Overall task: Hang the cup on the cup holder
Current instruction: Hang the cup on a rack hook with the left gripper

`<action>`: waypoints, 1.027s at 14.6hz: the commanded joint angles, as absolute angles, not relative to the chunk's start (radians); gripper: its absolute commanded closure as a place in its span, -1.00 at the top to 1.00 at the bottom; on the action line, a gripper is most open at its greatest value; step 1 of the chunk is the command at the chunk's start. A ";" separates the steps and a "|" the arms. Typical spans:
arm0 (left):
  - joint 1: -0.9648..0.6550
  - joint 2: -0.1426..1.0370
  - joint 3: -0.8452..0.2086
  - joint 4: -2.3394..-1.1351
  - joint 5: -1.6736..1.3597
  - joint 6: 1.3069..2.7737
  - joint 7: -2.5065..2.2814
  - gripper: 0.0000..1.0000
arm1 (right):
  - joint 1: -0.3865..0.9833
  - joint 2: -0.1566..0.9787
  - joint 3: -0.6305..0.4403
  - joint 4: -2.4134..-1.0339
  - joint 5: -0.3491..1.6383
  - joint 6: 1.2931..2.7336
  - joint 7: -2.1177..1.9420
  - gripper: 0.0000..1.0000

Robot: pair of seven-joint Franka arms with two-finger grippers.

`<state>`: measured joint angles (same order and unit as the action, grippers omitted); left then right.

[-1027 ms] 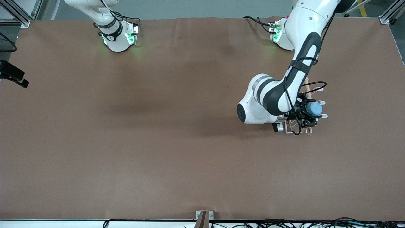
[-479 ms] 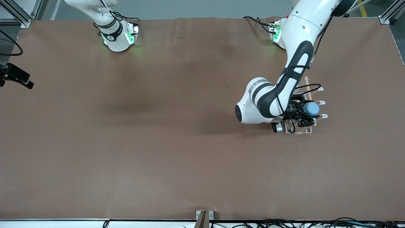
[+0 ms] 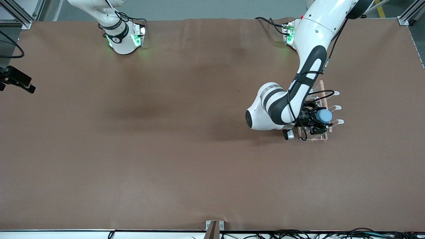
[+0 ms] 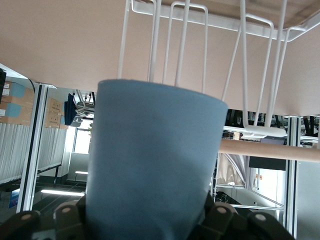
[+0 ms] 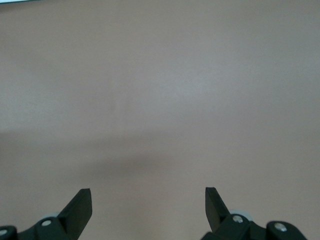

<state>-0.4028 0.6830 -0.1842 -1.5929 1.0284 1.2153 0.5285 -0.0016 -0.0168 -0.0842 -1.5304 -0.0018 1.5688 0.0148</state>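
Observation:
My left gripper (image 3: pixel 318 120) is shut on the light-blue cup (image 3: pixel 324 116) and holds it over the white wire cup holder (image 3: pixel 336 108) at the left arm's end of the table. The holder's wooden rod (image 3: pixel 322 89) shows beside the arm. In the left wrist view the cup (image 4: pixel 155 160) fills the middle between the black fingers (image 4: pixel 221 218). The holder's looped prongs (image 4: pixel 245 75) and rod (image 4: pixel 270 149) lie just past it. I cannot tell whether the cup touches a prong. My right gripper (image 5: pixel 148 200) is open and empty over bare table.
The brown table cover (image 3: pixel 186 149) spreads across the view. The two arm bases (image 3: pixel 124 39) stand along the edge farthest from the front camera. My black right gripper is held high above the table's edge at the right arm's end.
My left gripper has shifted a little toward the right arm's end with the cup, staying over the holder. My right gripper above the table's edge moved slightly.

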 commanded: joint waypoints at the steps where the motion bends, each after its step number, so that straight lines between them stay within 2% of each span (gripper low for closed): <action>1: -0.397 0.683 -0.187 -1.586 1.065 1.216 0.525 1.00 | -0.011 -0.043 -0.071 -1.555 -0.020 1.582 0.031 1.00; 5: -0.396 0.669 -0.189 -1.575 1.043 1.216 0.482 1.00 | -0.011 -0.043 -0.071 -1.555 -0.020 1.580 0.031 1.00; 9: -0.394 0.614 -0.183 -1.425 0.933 1.209 0.471 1.00 | -0.012 -0.043 -0.071 -1.555 -0.020 1.578 0.031 1.00; 12: -0.328 0.594 -0.190 -1.257 0.676 1.213 0.312 1.00 | -0.012 -0.043 -0.071 -1.555 -0.020 1.580 0.031 1.00; 15: -0.333 0.577 -0.212 -1.239 0.549 1.294 0.001 1.00 | -0.012 -0.041 -0.071 -1.554 -0.020 1.582 0.031 1.00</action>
<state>-0.3276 0.5704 -0.1875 -1.2614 0.5997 1.2498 0.1862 -0.0016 -0.0168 -0.0841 -1.5303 -0.0018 1.5700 0.0148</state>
